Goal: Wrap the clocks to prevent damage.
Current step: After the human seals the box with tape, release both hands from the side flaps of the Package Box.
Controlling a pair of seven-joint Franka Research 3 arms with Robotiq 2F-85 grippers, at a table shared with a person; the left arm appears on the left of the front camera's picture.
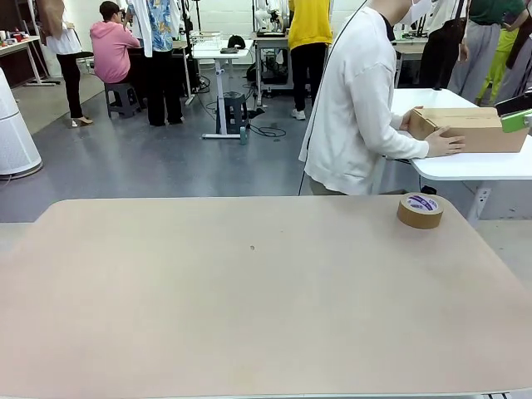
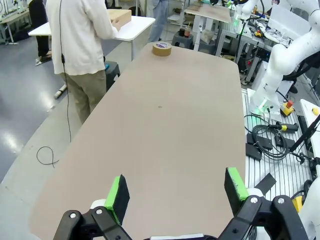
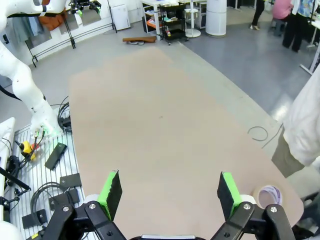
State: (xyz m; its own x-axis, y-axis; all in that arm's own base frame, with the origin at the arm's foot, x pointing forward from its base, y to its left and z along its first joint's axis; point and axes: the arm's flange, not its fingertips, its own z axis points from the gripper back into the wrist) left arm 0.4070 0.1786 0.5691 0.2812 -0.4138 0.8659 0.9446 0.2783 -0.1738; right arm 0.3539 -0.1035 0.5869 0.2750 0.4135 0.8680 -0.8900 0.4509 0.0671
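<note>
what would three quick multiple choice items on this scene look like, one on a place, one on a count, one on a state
1. Where on the table is the roll of brown packing tape?
A. its middle
B. far edge, robot's right side
C. near edge, left side

2. How many rolls of tape lie on the table?
A. one
B. two
C. three

3. How is the left hand?
A. shut on the tape
B. shut on nothing
C. open, holding nothing

Answers: 1 B, the roll sits by the far right corner near the person; 2 A, a single roll shows; 3 C, its green pads stand wide apart above bare tabletop.
</note>
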